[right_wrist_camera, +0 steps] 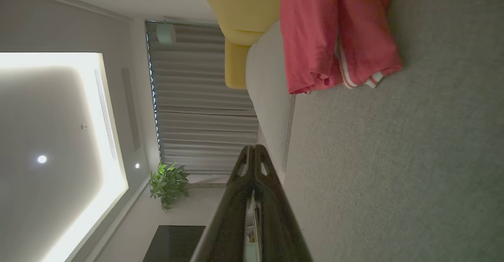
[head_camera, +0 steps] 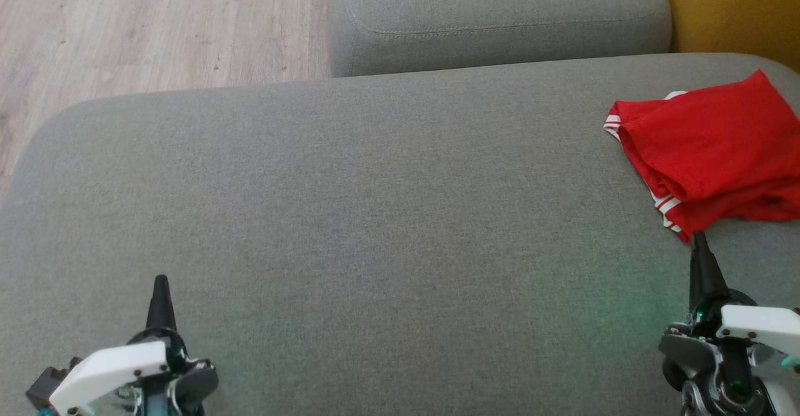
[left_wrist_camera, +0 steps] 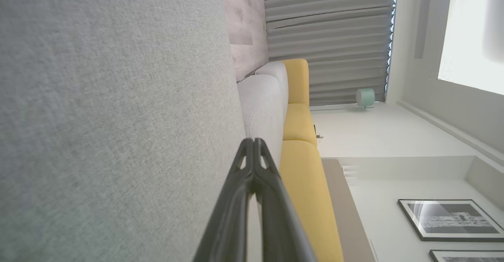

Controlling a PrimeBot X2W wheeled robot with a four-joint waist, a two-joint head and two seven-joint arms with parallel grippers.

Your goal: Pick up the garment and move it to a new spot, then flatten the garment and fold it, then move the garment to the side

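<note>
The red garment (head_camera: 712, 147), trimmed with white stripes at its hems, lies bunched and loosely doubled over at the far right of a broad grey sofa cushion (head_camera: 375, 216), running out of the head view at the right edge. The right gripper (head_camera: 699, 244) sits at the lower right of that view with its tip just short of the garment's nearest striped corner. In the right wrist view a strip of bare grey fabric separates the right gripper (right_wrist_camera: 254, 150) from the garment (right_wrist_camera: 334, 34), so the two are near but apart. Its two dark fingers are pressed together at the tips and hold nothing.

The left gripper (head_camera: 160, 288) is at the lower left over the cushion, well apart from the garment. The left wrist view shows the left gripper (left_wrist_camera: 253, 144) with its fingers likewise closed tip to tip and empty.

Beyond the big cushion lies a second grey cushion (head_camera: 500, 16), with pale wooden floor (head_camera: 125, 29) to its left and yellow upholstery (head_camera: 731, 10) at the upper right.
</note>
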